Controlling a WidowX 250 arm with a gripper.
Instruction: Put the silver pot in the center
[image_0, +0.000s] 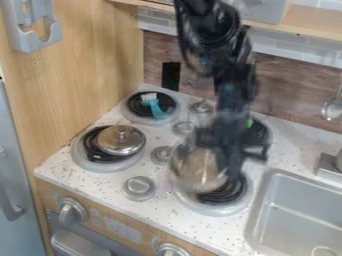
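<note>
Fingers (234, 169) (apart or together, I can't tell) hang above speckled stovetop (160, 210), near sink (256, 215).

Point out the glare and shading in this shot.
Camera view: a bright highlight sits on the lid, with softer pale patches on the pot; the arm reads so dark that its parts merge; shading across the sink looks gentle, suggesting diffuse light.
</note>
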